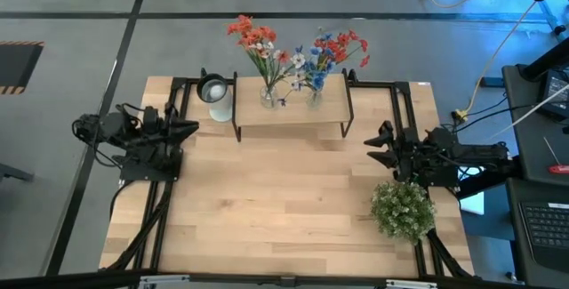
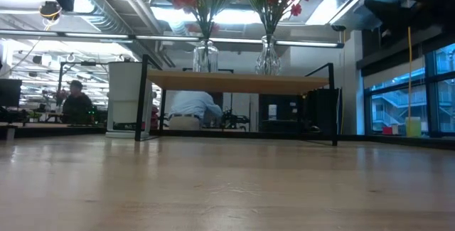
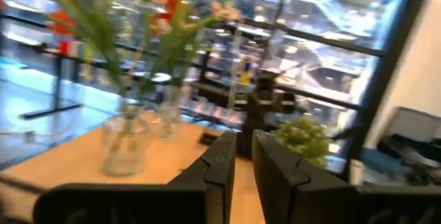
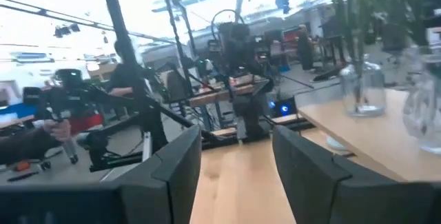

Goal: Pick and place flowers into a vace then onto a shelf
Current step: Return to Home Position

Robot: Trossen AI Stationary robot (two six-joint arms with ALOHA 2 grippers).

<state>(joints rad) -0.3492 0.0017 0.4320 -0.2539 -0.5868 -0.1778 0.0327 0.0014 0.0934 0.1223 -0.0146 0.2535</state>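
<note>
Two clear glass vases (image 1: 268, 96) (image 1: 314, 96) stand upright on the shelf (image 1: 293, 113) at the table's far edge. One holds red-orange and white flowers (image 1: 253, 38), the other red, white and blue flowers (image 1: 333, 51). The low view shows both vases (image 2: 205, 55) (image 2: 268, 55) on the shelf's plank (image 2: 234, 82). My left gripper (image 1: 194, 130) hovers at the table's left side, level, its fingers (image 3: 224, 165) almost together with nothing between them. My right gripper (image 1: 372, 144) hovers at the right side, open and empty (image 4: 236, 162).
A white cylinder (image 1: 216, 98) stands on the table left of the shelf. A bushy green-and-white plant (image 1: 403, 209) sits at the right, near my right arm. Bare tabletop (image 1: 276, 200) lies between the arms. People (image 2: 192, 110) (image 2: 75, 103) are in the room beyond.
</note>
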